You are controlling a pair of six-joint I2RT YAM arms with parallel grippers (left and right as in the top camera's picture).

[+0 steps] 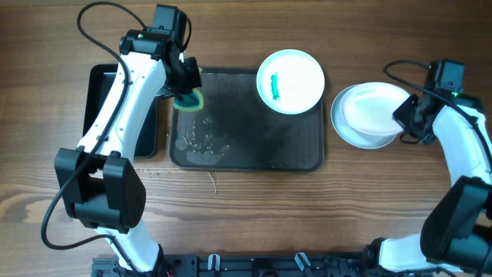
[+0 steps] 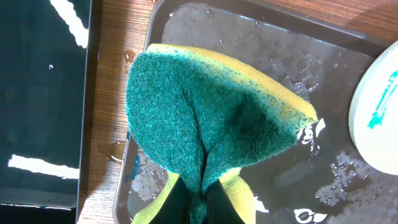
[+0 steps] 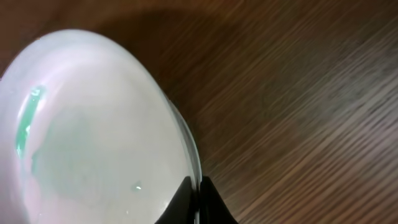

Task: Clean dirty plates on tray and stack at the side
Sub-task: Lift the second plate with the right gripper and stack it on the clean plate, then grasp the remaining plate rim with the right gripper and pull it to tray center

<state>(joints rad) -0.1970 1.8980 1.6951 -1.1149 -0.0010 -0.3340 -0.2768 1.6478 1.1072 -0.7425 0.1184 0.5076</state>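
A white plate [image 1: 290, 81] with a teal smear lies on the back right of the dark grey tray [image 1: 254, 138]. It also shows at the right edge of the left wrist view as plate [image 2: 379, 112] on the wet tray [image 2: 323, 68]. My left gripper [image 1: 187, 86] [image 2: 198, 208] is shut on a green and yellow sponge [image 1: 188, 100] [image 2: 211, 106] over the tray's back left corner. Right of the tray, one white plate sits on the table, with another held above it. My right gripper [image 1: 403, 121] [image 3: 198, 202] is shut on the upper plate's [image 3: 93, 124] rim.
A glossy black container [image 1: 98, 108] [image 2: 37, 93] sits left of the tray, partly under my left arm. Water drops and a wet film [image 1: 201, 142] cover the tray's front left. Bare wood table [image 1: 254, 215] runs along the front.
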